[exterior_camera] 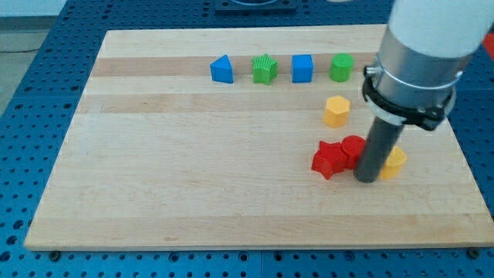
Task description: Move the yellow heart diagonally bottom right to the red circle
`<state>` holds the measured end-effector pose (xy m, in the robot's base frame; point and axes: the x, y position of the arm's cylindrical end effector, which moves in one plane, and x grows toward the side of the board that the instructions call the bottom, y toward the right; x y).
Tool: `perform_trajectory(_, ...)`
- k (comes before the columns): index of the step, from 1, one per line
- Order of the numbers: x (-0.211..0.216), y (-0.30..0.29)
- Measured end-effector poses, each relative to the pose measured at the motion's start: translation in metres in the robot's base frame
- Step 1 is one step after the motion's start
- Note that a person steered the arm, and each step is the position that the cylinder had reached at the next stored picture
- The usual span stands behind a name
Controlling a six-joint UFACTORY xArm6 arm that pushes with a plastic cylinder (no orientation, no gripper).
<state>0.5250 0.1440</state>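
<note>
The yellow heart (396,163) lies at the view's right, partly hidden behind my dark rod. The red circle (353,147) sits just to the left of the rod, touching a red star (328,160) on its left. My tip (367,180) rests on the board between the red circle and the yellow heart, close against both. The heart sits slightly lower than, and to the right of, the red circle.
A yellow hexagon (336,111) lies above the red blocks. A row near the view's top holds a blue triangle (221,69), a green star (264,69), a blue cube (302,68) and a green round block (341,67). The board's right edge (463,154) is near the heart.
</note>
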Motion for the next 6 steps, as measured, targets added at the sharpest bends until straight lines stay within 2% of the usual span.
perform_trajectory(1,-0.017,0.001)
perform_trajectory(2,-0.028,0.030)
perform_trajectory(3,-0.046,0.025)
perform_trajectory(5,-0.046,-0.051)
perform_trajectory(6,-0.041,-0.070)
